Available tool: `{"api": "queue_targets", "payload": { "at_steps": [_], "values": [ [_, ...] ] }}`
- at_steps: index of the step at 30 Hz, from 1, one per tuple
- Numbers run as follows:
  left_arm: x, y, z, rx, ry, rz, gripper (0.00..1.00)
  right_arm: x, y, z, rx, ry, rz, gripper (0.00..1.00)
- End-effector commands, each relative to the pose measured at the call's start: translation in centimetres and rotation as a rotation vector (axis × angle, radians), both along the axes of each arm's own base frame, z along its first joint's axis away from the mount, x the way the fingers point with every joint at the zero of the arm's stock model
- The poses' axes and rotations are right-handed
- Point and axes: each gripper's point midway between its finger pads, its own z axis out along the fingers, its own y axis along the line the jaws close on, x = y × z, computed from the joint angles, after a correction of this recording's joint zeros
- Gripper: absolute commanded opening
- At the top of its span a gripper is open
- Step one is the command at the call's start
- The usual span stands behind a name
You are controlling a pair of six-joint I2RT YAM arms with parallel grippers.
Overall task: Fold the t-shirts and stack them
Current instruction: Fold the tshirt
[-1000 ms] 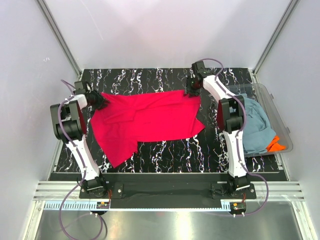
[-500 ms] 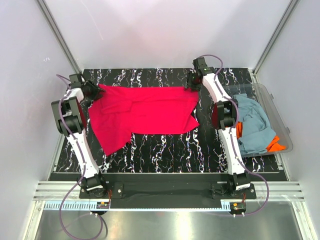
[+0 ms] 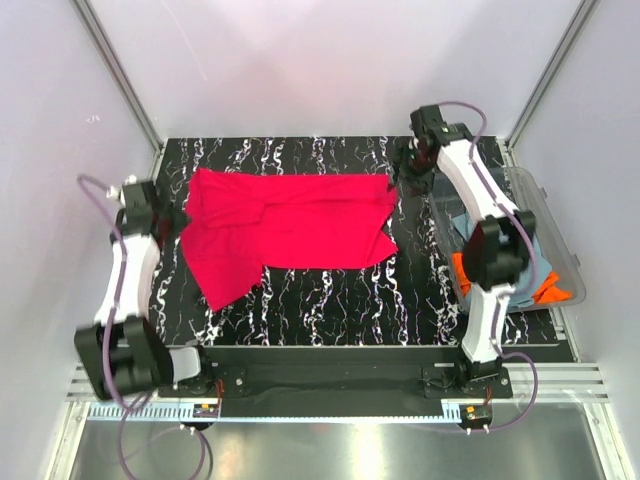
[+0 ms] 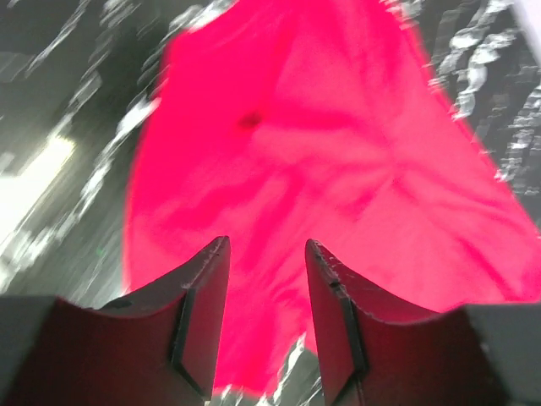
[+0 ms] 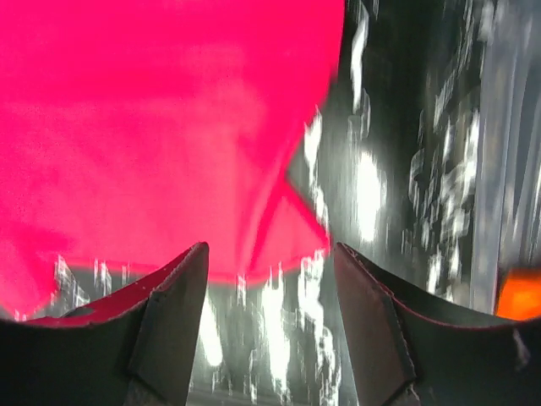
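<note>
Lying spread on the black marbled table (image 3: 330, 300), the red t-shirt (image 3: 290, 232) sits between the two grippers, creased, with one corner trailing toward the arm bases. The left gripper (image 3: 170, 216) hangs just beside the shirt's left edge. In the left wrist view the left gripper (image 4: 267, 244) has its jaws partly apart with nothing clamped; the red cloth (image 4: 321, 161) fills the field ahead of and beneath the fingers (image 4: 203, 313). The right gripper (image 3: 408, 172) stands just off the shirt's far right corner. In its wrist view the right gripper (image 5: 270, 249) has its jaws spread wide and empty, with the cloth (image 5: 161, 127) ahead and to its left and bare table to its right. Beyond the right gripper, a clear plastic tub (image 3: 562, 232) holds a grey-blue t-shirt (image 3: 530, 250) and an orange t-shirt (image 3: 555, 292).
</note>
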Motion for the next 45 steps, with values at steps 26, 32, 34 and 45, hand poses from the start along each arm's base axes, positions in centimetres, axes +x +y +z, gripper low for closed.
{"api": "queue_targets", "payload": {
  "at_steps": [26,32,34,45],
  "values": [
    [-17.6,-5.0,-15.3,-0.169,0.674,0.243,0.47,-13.2,1.3,-6.0,0.161,0.200,-0.007,0.66],
    [-16.9,-5.5,-16.7,-0.196,0.662,0.229,0.33,-12.5,1.1,-8.4,0.149,0.227,-0.088,0.63],
    [-16.0,-5.6,-16.4,-0.203,0.638,0.201,0.16,-11.9,0.9,-9.1,0.143,0.223,-0.146,0.60],
    [-13.4,-6.2,-14.4,-0.223,0.558,0.103,0.00,-10.6,0.1,-12.0,0.148,0.197,-0.414,0.48]
  ]
}}
